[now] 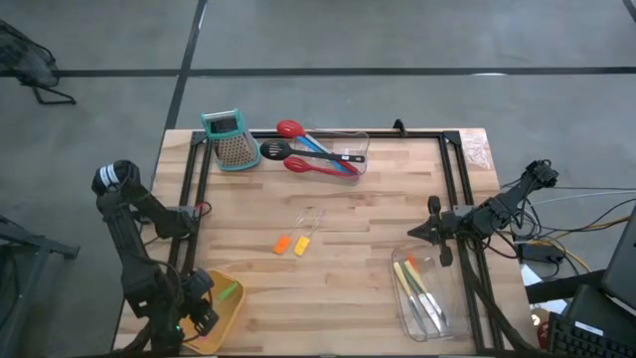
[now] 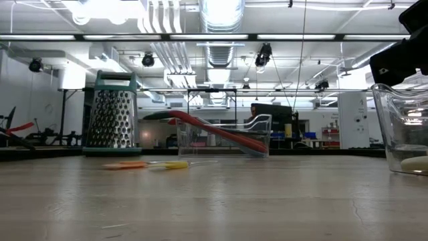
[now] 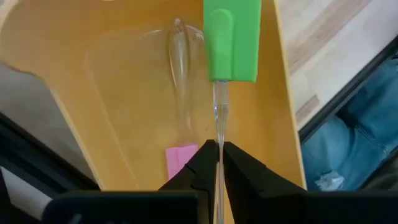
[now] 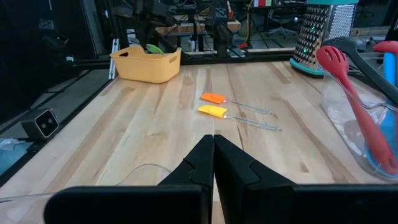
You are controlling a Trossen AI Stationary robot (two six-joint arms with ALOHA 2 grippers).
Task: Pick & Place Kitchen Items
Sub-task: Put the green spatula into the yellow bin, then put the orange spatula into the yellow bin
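Note:
My left gripper [image 1: 206,310] is at the near left corner over the tan bin [image 1: 238,316]. It is shut on a small spatula with a green head [image 3: 231,40] and a clear handle. A pink-headed clear spatula [image 3: 179,158] lies in that bin. An orange-headed [image 1: 283,244] and a yellow-headed [image 1: 302,244] spatula lie flat mid-table. Red spoons [image 1: 308,164], a black ladle [image 1: 273,151] and a blue tool rest in the far clear bin [image 1: 348,149]. My right gripper [image 1: 412,235] is shut and empty above the table at right. My left gripper pinches the green spatula's thin clear handle [image 3: 219,134] between its two fingertips [image 3: 205,163]. The fingers lie along the handle, and the green head points away from them over the bin's floor. I cannot tell whether the head touches the bin.
A teal-topped metal grater [image 1: 231,139] stands at the far left beside the far clear bin. A second clear bin [image 1: 422,293] with yellow and green tools sits near right, just nearer than my right gripper. Dark frame rails [image 1: 194,189] run along the table's sides.

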